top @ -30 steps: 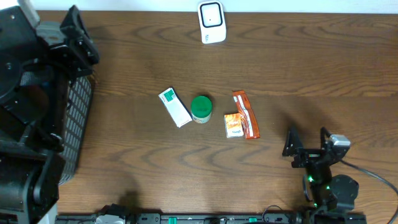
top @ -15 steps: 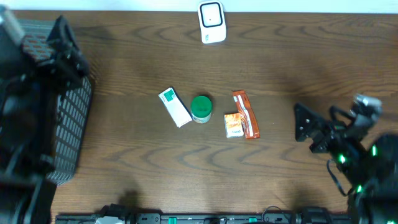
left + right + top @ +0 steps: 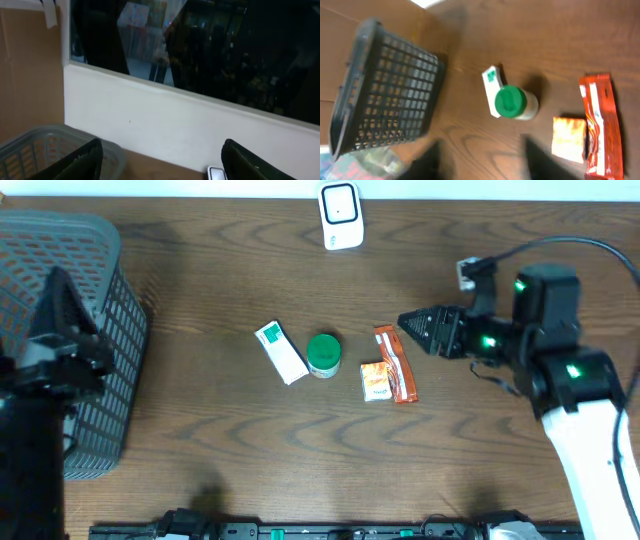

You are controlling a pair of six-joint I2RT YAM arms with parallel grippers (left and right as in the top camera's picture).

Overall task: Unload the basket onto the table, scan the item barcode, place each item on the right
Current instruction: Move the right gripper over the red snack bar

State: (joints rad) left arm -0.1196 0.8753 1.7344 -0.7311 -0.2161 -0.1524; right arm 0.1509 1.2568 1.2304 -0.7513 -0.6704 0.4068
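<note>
Four items lie mid-table: a white and green box (image 3: 281, 351), a green-lidded jar (image 3: 323, 354), a small orange packet (image 3: 376, 381) and a long red packet (image 3: 396, 363). The white barcode scanner (image 3: 340, 215) stands at the far edge. My right gripper (image 3: 412, 326) hovers just right of the red packet's far end, pointing left. Its blurred fingers stand apart with nothing between them, and it is part open and closing. Its wrist view shows the jar (image 3: 512, 102) and red packet (image 3: 600, 125) below. My left gripper (image 3: 160, 147) is open and empty, facing the back wall above the basket.
A grey mesh basket (image 3: 70, 330) fills the table's left end, with my left arm (image 3: 55, 360) over its near side. The basket rim (image 3: 55, 135) and the scanner (image 3: 216, 173) show low in the left wrist view.
My right arm has swung from the near right corner up and left to the red packet, its jaws narrowing. My left arm has dropped toward the near edge, uncovering the basket.
</note>
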